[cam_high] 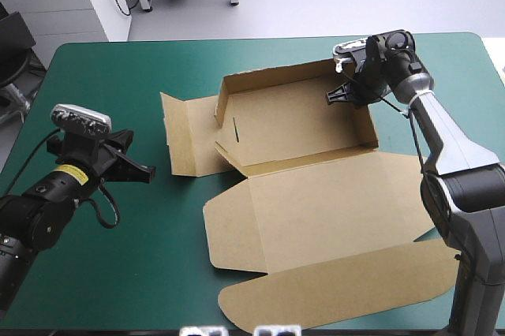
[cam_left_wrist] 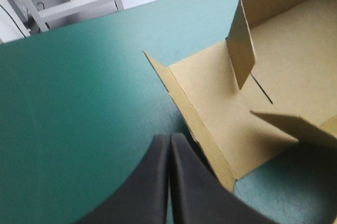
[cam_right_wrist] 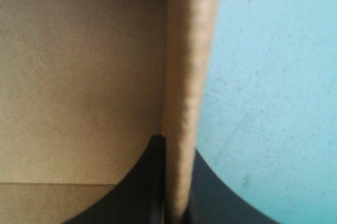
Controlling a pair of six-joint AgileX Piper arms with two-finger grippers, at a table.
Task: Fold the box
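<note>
Two grippers, only one of them holding anything. My right gripper (cam_high: 341, 95) is at the far right corner of the brown box (cam_high: 316, 194), with its black fingers pinched onto the right wall (cam_right_wrist: 184, 77). In the right wrist view that strip of board stands straight up between them, with the inside of the tray on one side and the teal-green cover (cam_right_wrist: 274, 77) on the other. My left gripper (cam_high: 146, 169) has nothing in it. Its fingers are pressed together into one point over bare cover, left of the box, pointing at it but clearly apart from it. The box sits around mid-table, a bit to the right, and it's only partly made up. The far wall (cam_high: 276, 80) is raised. The left side flap (cam_high: 189, 135) lies flat on the cover, and two small tabs stick up at that end, one by the far left corner (cam_left_wrist: 242, 50) and one by the near left corner (cam_left_wrist: 295, 124). The lid (cam_high: 331, 210) is flat, spread toward the near edge, and its long tuck flap (cam_high: 339, 289) lies flat too, close to that edge.
</note>
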